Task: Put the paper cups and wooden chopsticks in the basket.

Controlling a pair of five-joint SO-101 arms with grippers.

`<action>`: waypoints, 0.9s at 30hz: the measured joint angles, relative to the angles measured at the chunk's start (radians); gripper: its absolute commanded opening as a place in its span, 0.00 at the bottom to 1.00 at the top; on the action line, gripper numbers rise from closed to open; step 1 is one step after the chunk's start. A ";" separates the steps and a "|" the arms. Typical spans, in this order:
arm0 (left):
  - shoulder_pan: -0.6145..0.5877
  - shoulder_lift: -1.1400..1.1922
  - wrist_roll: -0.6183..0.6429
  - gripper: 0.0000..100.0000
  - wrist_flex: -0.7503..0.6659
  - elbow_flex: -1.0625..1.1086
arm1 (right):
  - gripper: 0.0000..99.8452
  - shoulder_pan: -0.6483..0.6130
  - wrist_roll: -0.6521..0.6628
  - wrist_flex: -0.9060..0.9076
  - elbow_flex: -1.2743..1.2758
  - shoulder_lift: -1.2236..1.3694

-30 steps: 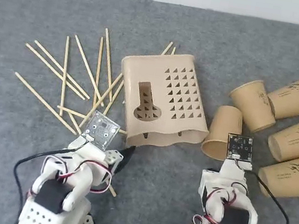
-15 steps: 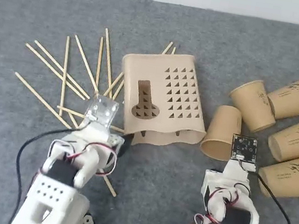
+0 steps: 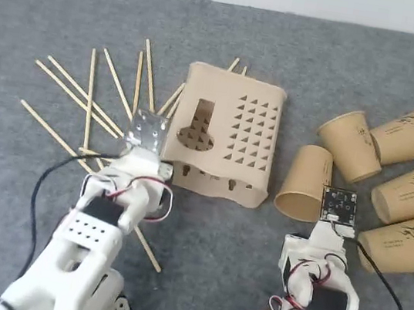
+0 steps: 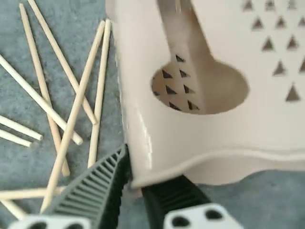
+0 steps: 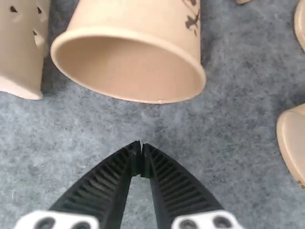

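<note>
Both claws are sitting closed, the left claw [image 4: 134, 177] clamping the basket [image 4: 224, 133] rim, the right claw [image 5: 141, 160] empty, facing a cup [image 5: 136, 45].

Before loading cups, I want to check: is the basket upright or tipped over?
Tipped over: the basket lies on its side, its opening turned sideways, not upward.

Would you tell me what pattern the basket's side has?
Triangular cut-outs on the basket, clearest from high view.
</note>
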 measured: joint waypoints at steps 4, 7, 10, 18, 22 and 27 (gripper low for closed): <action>0.002 0.000 0.115 0.01 0.190 -0.161 | 0.01 0.000 0.000 0.000 0.000 0.000; 0.003 0.002 0.167 0.01 0.373 -0.350 | 0.01 0.003 0.000 0.000 0.000 0.000; 0.028 0.008 0.184 0.01 0.537 -0.560 | 0.01 0.037 0.000 0.000 0.000 0.000; 0.044 0.361 0.192 0.01 0.845 -1.103 | 0.01 0.049 0.000 0.000 0.000 0.000; 0.071 0.512 0.195 0.01 0.901 -1.304 | 0.01 0.049 0.000 0.000 0.000 0.000; 0.153 0.540 0.196 0.01 0.954 -1.511 | 0.01 0.048 0.000 0.000 0.000 0.000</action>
